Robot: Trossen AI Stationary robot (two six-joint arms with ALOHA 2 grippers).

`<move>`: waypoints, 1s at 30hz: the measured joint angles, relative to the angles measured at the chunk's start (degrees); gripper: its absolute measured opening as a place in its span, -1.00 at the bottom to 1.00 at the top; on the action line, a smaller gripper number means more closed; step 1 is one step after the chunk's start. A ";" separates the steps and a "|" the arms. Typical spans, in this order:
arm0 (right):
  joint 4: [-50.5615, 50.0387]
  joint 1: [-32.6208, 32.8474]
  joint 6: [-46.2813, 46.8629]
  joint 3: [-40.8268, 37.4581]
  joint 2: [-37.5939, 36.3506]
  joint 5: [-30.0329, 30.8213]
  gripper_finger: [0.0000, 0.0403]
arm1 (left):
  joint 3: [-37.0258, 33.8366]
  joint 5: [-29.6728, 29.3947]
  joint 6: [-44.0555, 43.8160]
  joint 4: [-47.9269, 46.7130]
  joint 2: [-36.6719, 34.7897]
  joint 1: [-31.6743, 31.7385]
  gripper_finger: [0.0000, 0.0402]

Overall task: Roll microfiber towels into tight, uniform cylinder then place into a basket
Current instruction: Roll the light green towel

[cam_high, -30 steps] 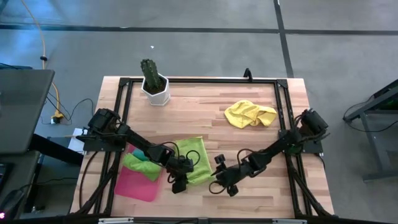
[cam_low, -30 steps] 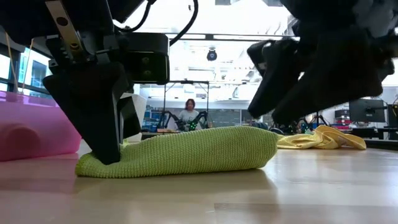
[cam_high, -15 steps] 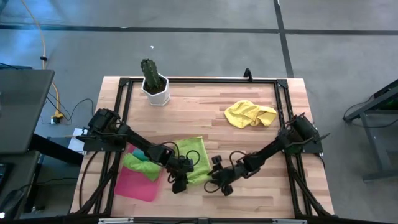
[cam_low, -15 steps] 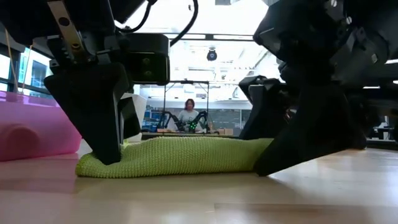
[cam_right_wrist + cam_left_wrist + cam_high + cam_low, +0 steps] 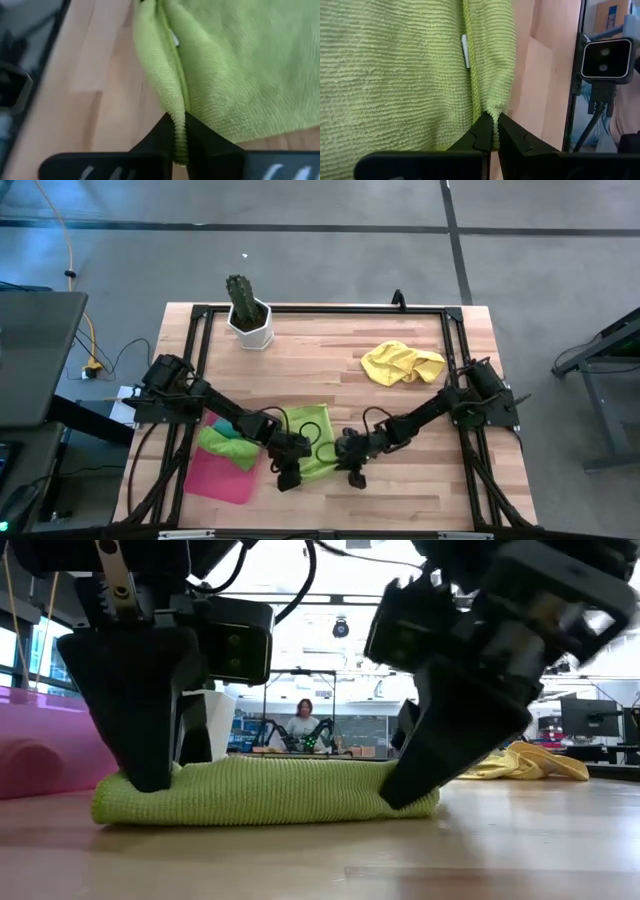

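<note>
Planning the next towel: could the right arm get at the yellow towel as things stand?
Probably not yet: the right gripper is shut on the lime green towel. The yellow towel lies uncovered on its side, so once it lets go the way looks free.

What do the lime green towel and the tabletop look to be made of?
Lime green towel: soft knit cloth, likely microfiber; fine ribbed loops, matte, folds limply where both grippers pinch it. Tabletop: wood, pale jointed planks with visible grain, smooth, slightly glossy finish.
</note>
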 joint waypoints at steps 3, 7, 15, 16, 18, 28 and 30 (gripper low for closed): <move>0.09 -1.38 9.23 -0.01 0.01 -2.79 -0.91 | 0.00 0.01 -0.31 -0.04 0.00 0.02 -0.93; 0.06 -2.14 15.95 -0.01 0.01 -2.93 -0.94 | 0.00 -0.12 1.09 -0.57 0.00 0.01 -0.84; -0.11 -2.30 20.31 -0.01 -0.03 -2.59 -0.96 | 0.09 -0.69 5.92 -2.04 -0.08 0.39 -0.61; -0.14 -2.30 21.10 -0.01 -0.05 -2.71 -0.96 | 0.12 -0.68 6.83 -2.43 -0.13 0.40 -0.58; -0.21 -2.32 22.40 -0.01 -0.09 -3.36 -0.96 | 0.13 -1.09 9.36 -4.15 -0.99 0.42 -0.55; -1.26 -2.53 26.07 0.02 -0.16 -5.50 -0.96 | -0.02 -14.10 19.64 -18.40 -12.19 0.02 -0.48; -1.40 -2.66 26.69 0.00 -0.16 -5.54 -0.96 | 0.00 -16.18 19.46 -18.33 -13.83 -0.60 -0.46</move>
